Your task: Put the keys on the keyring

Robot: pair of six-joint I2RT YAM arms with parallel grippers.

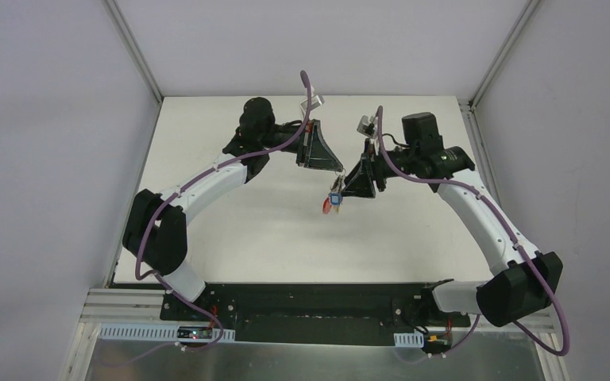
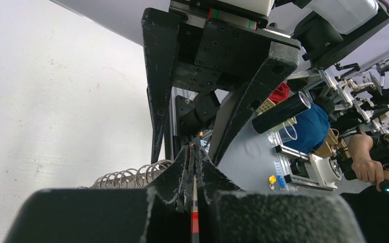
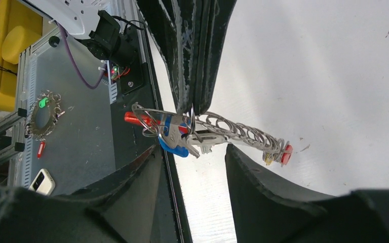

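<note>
While tight in left end effector point(image 3: 192, 104), keyring point(image 3: 228, 129) before right end effector point(image 3: 195, 167)

A white, matte tabletop point(image 1: 270, 246) sits between plain grey walls point(image 1: 48, 143). At its near edge lies a black base plate point(image 1: 310, 305), with the two arm bases point(image 1: 184, 284) standing at its ends. Small dark specks point(image 3: 387, 34) mark the white surface.

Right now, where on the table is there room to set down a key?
Bare table lies between the left arm and right arm, nearer than the keyring, and in the far left corner. Crowded where the left gripper and right gripper meet.
</note>
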